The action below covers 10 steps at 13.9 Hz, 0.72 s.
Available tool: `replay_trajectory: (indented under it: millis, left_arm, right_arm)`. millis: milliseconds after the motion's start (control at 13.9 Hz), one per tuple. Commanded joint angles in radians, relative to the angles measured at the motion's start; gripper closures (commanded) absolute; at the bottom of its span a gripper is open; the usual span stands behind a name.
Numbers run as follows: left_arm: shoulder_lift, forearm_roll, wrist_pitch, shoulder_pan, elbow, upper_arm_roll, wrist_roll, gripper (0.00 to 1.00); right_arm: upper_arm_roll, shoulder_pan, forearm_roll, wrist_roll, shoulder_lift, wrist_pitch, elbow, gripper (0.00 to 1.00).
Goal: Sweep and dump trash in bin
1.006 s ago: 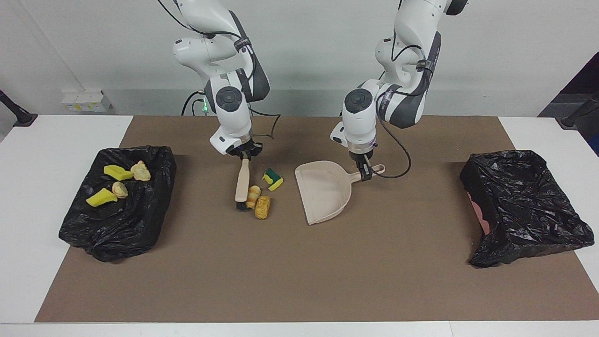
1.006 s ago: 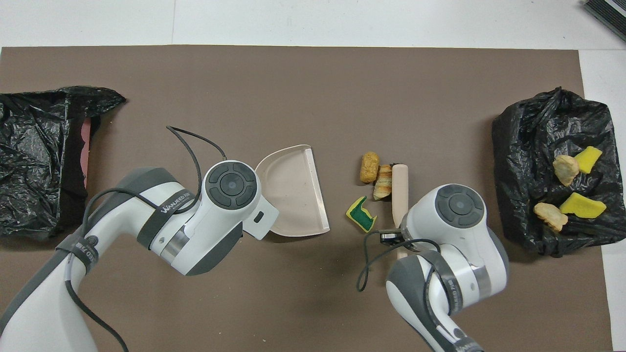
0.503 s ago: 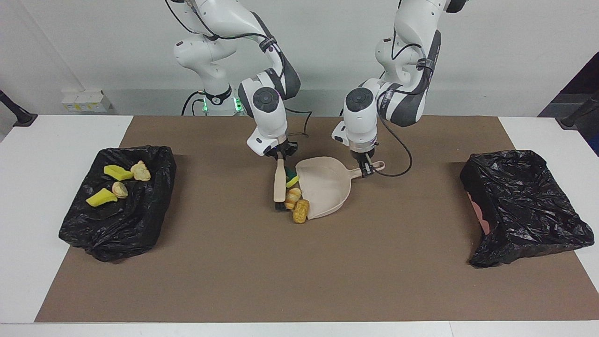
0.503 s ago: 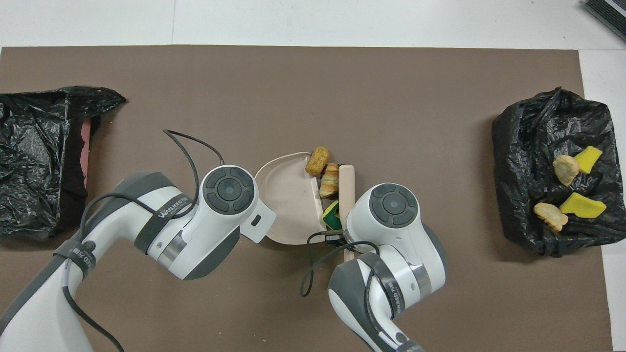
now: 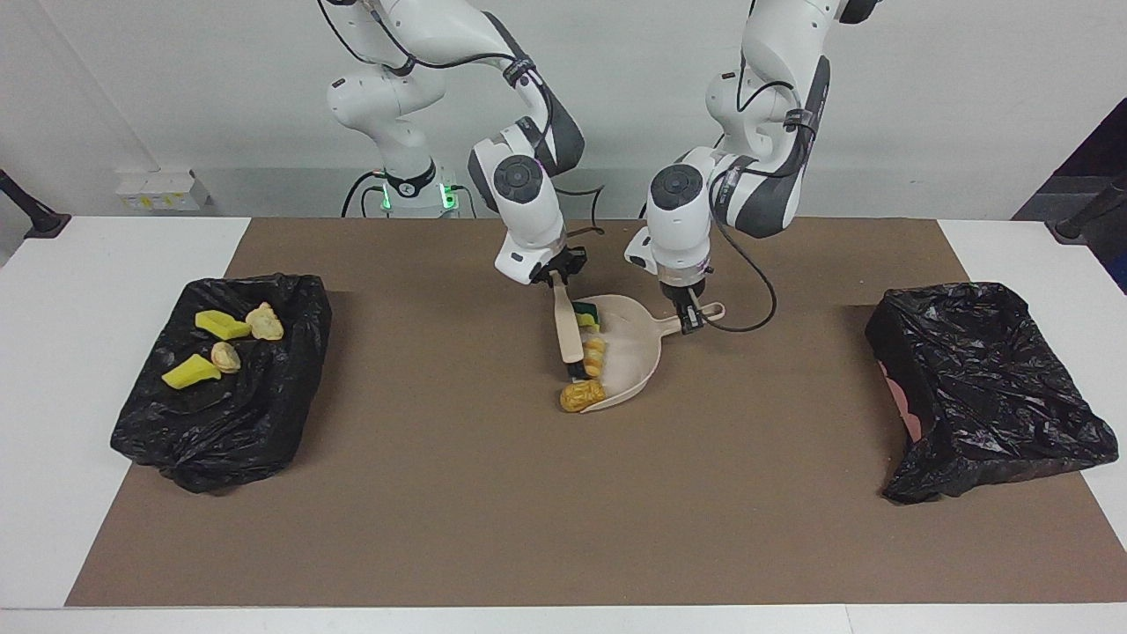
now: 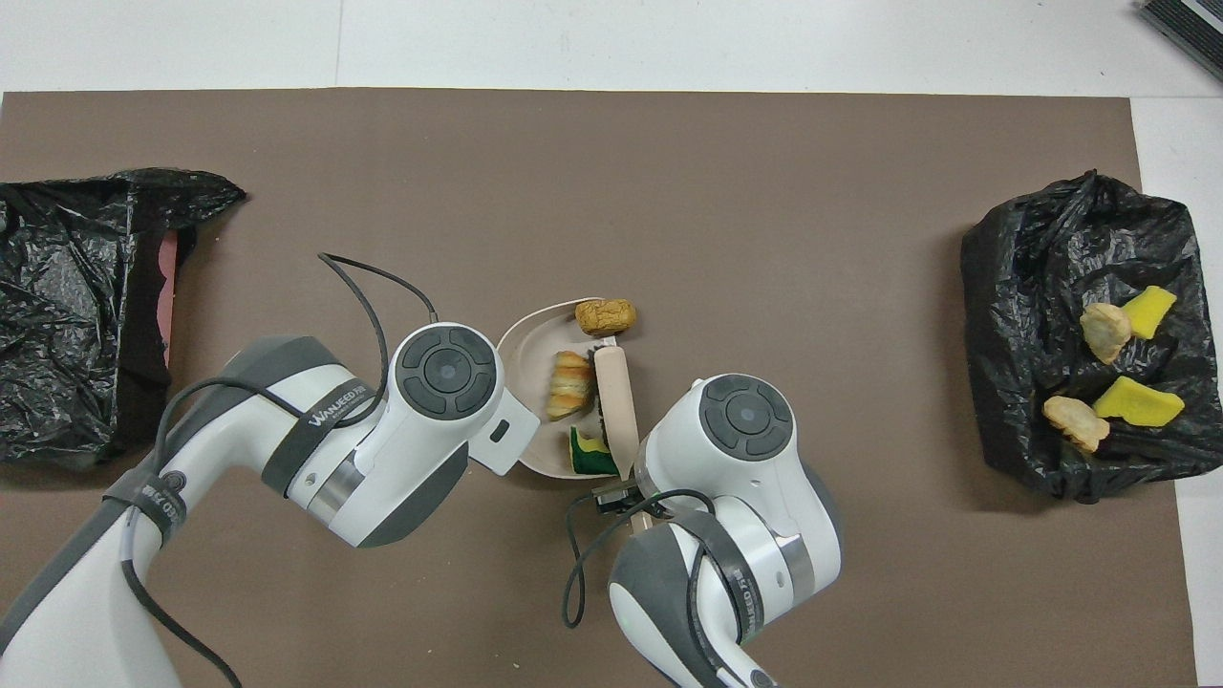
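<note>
A beige dustpan [image 5: 629, 357] [image 6: 531, 341] lies mid-mat, and my left gripper [image 5: 689, 319] is shut on its handle. My right gripper [image 5: 553, 280] is shut on a beige brush [image 5: 568, 333] [image 6: 619, 406] whose head rests at the pan's mouth. Three pieces of trash are there. The green-and-yellow sponge [image 5: 585, 312] [image 6: 590, 455] and a striped bread lump [image 5: 595, 357] [image 6: 570, 384] lie inside the pan. A golden-brown lump [image 5: 582, 395] [image 6: 606, 315] sits at the mouth's corner farthest from the robots, against the rim. In the overhead view both grippers are hidden under their wrists.
A black-bagged bin [image 5: 977, 387] [image 6: 67, 306] with a pink side stands at the left arm's end of the mat. At the right arm's end, another black bag [image 5: 229, 414] [image 6: 1032, 287] carries two yellow wedges and two pale lumps.
My right gripper swept the brush toward the left arm's end, pushing the sponge and striped lump into the dustpan. The golden lump slid to the pan's corner. The dustpan barely moved.
</note>
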Motion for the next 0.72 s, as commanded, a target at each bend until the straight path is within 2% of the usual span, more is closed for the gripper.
replay_trajectory:
  millis: [0,144,287,503,647]
  left_arm:
    - [-0.034,-0.003,0.021,0.005,-0.031,0.003,0.019,1.0]
    - [-0.037,-0.003,0.018,-0.001,-0.034,0.003,0.016,1.0]
    - [-0.035,-0.003,0.025,-0.002,-0.033,0.003,0.016,1.0]
    - [-0.035,-0.003,0.027,-0.003,-0.034,0.003,0.036,1.0]
    - [-0.035,-0.003,0.018,0.0,-0.034,0.003,0.036,1.0]
  right_arm:
    - [-0.005,-0.019,0.022,-0.063,-0.018,-0.099,0.052,1.0]
    - [-0.01,-0.063,-0.007,-0.066,-0.022,-0.195,0.109,1.0]
    - [-0.007,-0.1,-0.133,-0.062,-0.021,-0.224,0.143,1.0]
    - [-0.007,-0.146,-0.239,-0.065,0.002,-0.141,0.143,1.0]
    - [-0.006,-0.178,-0.314,-0.088,0.052,-0.07,0.154,1.0]
